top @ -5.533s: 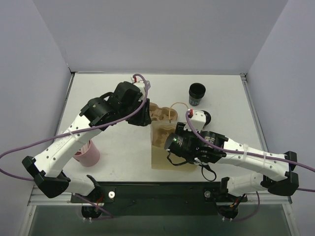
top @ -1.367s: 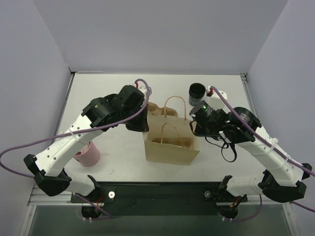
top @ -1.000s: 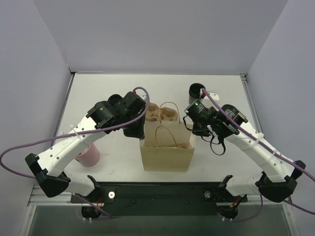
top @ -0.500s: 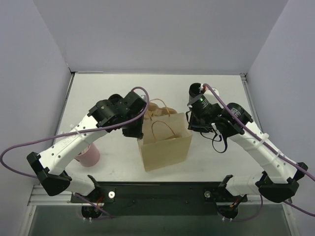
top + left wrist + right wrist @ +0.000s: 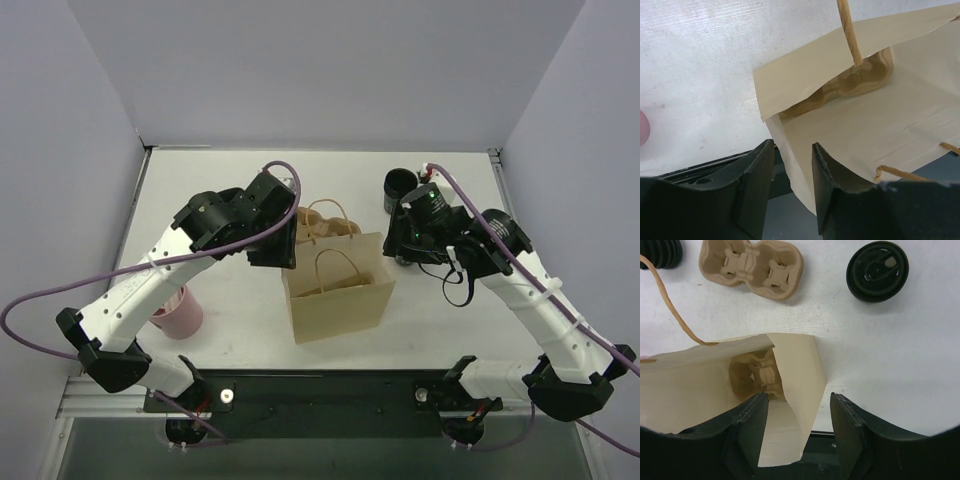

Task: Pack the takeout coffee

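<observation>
Paper bag (image 5: 340,290) upright on desk (image 5: 215,175), carrier (image 5: 757,375) inside. We list left claw (image 5: 792,150) and right claw (image 5: 799,397) both parted, straddling bag walls unclamped; coffee (image 5: 877,271) outside.

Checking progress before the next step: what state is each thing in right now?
Paper bag: upright, mouth open.
Carrier in the bag: visible well empty.
Carrier on the table: wells empty.
Coffee cup: lidded, upright, outside the bag.
Left gripper: open, astride the bag's edge.
Right gripper: open, astride the bag's edge.
</observation>
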`<state>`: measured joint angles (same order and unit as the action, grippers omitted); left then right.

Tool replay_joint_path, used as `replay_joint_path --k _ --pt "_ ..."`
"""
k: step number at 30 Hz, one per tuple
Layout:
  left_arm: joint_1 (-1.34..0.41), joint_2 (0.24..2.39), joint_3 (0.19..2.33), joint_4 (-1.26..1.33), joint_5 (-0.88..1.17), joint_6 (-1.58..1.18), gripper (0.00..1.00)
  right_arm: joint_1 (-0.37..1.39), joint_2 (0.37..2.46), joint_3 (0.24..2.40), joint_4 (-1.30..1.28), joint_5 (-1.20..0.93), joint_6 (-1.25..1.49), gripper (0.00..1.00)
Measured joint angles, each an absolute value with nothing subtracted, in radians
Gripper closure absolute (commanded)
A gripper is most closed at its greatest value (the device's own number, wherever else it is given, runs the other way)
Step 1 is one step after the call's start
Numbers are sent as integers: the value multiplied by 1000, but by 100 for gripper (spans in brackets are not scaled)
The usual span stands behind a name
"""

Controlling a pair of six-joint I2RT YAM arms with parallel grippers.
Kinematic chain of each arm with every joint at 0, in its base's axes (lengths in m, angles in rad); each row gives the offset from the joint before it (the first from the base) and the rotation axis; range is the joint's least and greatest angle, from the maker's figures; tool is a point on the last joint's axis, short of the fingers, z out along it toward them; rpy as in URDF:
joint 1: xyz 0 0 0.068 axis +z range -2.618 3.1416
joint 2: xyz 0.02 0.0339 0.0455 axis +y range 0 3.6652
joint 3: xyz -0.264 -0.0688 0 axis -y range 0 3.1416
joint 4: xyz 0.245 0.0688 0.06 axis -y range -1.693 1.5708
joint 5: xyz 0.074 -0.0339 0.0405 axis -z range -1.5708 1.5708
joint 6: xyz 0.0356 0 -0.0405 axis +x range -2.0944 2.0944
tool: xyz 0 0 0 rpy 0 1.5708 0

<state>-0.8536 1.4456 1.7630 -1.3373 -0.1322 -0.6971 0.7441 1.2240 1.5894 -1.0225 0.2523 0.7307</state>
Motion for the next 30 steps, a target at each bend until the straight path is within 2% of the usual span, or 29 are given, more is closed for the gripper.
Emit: replay_joint_path --k 2,4,5,6,7,9,16,18,21,23,30 --pt "-854 1446 1757 -1337 -131 -696 55 741 1238 1560 -1014 226 718 50" --pt "-854 1446 1742 -1338 -130 -694 67 741 1269 1537 -999 203 704 60" --pt "-854 1447 1731 -1336 -129 -694 76 741 1281 1530 -994 196 701 71" --pt "-854 1448 1719 -1337 -126 -694 91 741 1297 1524 -991 192 695 95" --pt "-854 1451 1710 -1338 -125 -693 95 741 1313 1521 -991 190 689 100" --pt "-853 1466 1711 -1346 -124 -686 100 741 1339 1522 -986 185 677 100" --pt "-843 1599 2025 -1360 -151 -670 100 740 1402 1822 -1069 210 687 100" --pt "-840 1567 1980 -1323 -166 -672 100 741 1351 1776 -1048 227 704 100" --pt "-811 1483 1765 -1323 -121 -673 100 741 1259 1581 -1023 219 727 100" --pt "-781 1488 1698 -1344 -97 -672 100 741 1253 1506 -1033 210 731 100" --pt "-744 1587 1888 -1353 -70 -645 100 738 1355 1578 -994 208 706 100"
